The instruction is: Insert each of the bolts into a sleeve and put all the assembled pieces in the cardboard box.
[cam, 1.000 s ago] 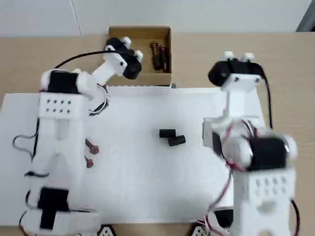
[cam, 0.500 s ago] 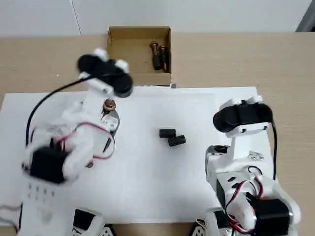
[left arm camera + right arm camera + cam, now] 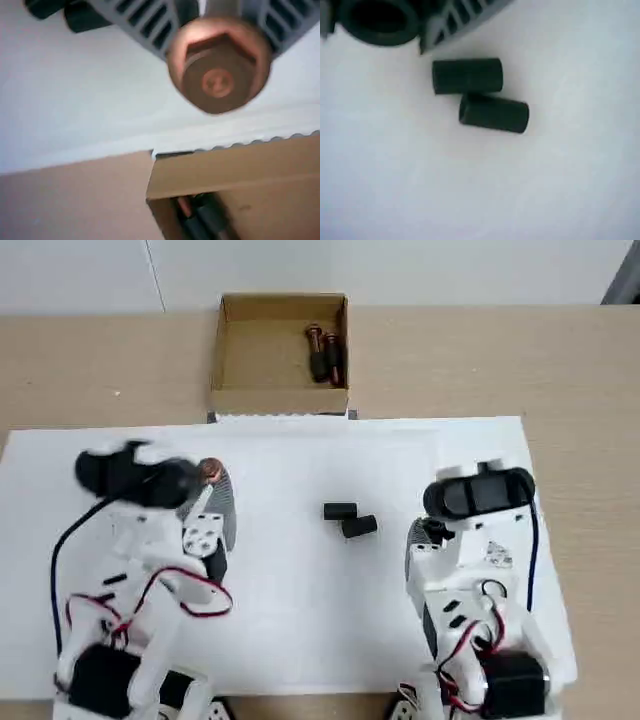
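High view: I am withdrawing my left end effector (image 3: pixel 213 478) from the cardboard box (image 3: pixel 228 350), pinching a bolt (image 3: pixel 220 75) well clear of it; my right end effector (image 3: pixel 385 25) is clamping a sleeve (image 3: pixel 377 20), insertion pending.

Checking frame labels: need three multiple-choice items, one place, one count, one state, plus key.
1. Where are the loose sleeves? A) on bare wood B) on the white sheet C) on the floor
2. How many assembled pieces lie in the cardboard box? A) none B) four C) two
3. The left gripper is: A) shut on a bolt B) open C) shut on a sleeve
Key: 1 B, both lie on the sheet; 2 C, two copper heads show there; 3 A, its jaws clamp the bolt shank.
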`<act>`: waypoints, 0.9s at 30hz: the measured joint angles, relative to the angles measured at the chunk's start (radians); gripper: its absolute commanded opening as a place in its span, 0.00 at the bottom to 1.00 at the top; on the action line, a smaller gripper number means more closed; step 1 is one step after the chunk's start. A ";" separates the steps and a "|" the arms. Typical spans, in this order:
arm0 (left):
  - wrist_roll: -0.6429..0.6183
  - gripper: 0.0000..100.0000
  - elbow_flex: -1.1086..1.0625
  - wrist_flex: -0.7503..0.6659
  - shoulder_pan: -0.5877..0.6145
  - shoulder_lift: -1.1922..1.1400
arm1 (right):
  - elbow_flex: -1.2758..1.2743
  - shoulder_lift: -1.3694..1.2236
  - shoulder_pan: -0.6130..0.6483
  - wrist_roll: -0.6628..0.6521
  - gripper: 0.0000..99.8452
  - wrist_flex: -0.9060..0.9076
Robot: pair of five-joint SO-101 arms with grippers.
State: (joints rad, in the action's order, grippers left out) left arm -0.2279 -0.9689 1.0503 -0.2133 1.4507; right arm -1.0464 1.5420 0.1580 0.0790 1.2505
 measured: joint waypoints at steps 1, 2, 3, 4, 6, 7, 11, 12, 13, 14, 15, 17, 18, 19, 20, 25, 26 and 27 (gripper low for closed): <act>-0.028 0.00 -0.026 -0.008 0.000 0.029 | -0.035 0.026 0.003 0.000 0.00 -0.028; -0.051 0.00 -0.051 -0.018 0.000 0.055 | -0.071 0.054 0.017 0.000 0.00 -0.052; -0.080 0.00 -0.078 -0.031 0.000 0.078 | -0.104 0.087 0.037 0.000 0.00 -0.072; -0.104 0.00 -0.106 -0.043 0.000 0.101 | -0.140 0.120 0.058 0.000 0.00 -0.089; -0.150 0.00 -0.161 -0.074 0.000 0.135 | -0.204 0.180 0.106 0.000 0.00 -0.121; -0.170 0.00 -0.184 -0.092 0.000 0.152 | -0.235 0.216 0.130 0.000 0.00 -0.137; -0.236 0.00 -0.244 -0.133 -0.055 0.201 | -0.315 0.256 0.215 0.000 0.00 -0.209; -0.255 0.01 -0.255 -0.138 -0.077 0.212 | -0.328 0.255 0.230 0.000 0.00 -0.229; -0.282 0.01 -0.265 -0.140 -0.104 0.222 | -0.344 0.255 0.249 0.000 0.00 -0.252; -0.310 0.01 -0.272 -0.140 -0.129 0.232 | -0.359 0.256 0.267 0.000 0.00 -0.272; -0.336 0.01 -0.281 -0.141 -0.155 0.241 | -0.374 0.256 0.281 -0.002 0.00 -0.295; -0.381 0.01 -0.287 -0.158 -0.186 0.258 | -0.400 0.256 0.308 -0.003 0.00 -0.328; -0.391 0.01 -0.287 -0.172 -0.193 0.269 | -0.410 0.256 0.327 -0.003 0.00 -0.339; -0.399 0.01 -0.287 -0.186 -0.201 0.279 | -0.417 0.256 0.347 -0.003 0.00 -0.344; -0.402 0.01 -0.287 -0.199 -0.201 0.288 | -0.423 0.256 0.365 -0.003 0.00 -0.348; -0.407 0.01 -0.292 -0.238 -0.212 0.308 | -0.428 0.256 0.466 -0.018 0.00 -0.351; -0.407 0.01 -0.292 -0.242 -0.210 0.308 | -0.436 0.256 0.485 -0.034 0.00 -0.361; -0.407 0.01 -0.292 -0.244 -0.210 0.308 | -0.443 0.256 0.499 -0.051 0.00 -0.376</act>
State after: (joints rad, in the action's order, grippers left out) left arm -0.6345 -1.2605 0.8063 -0.4235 1.7591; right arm -1.4899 1.7983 0.6567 0.0284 0.8746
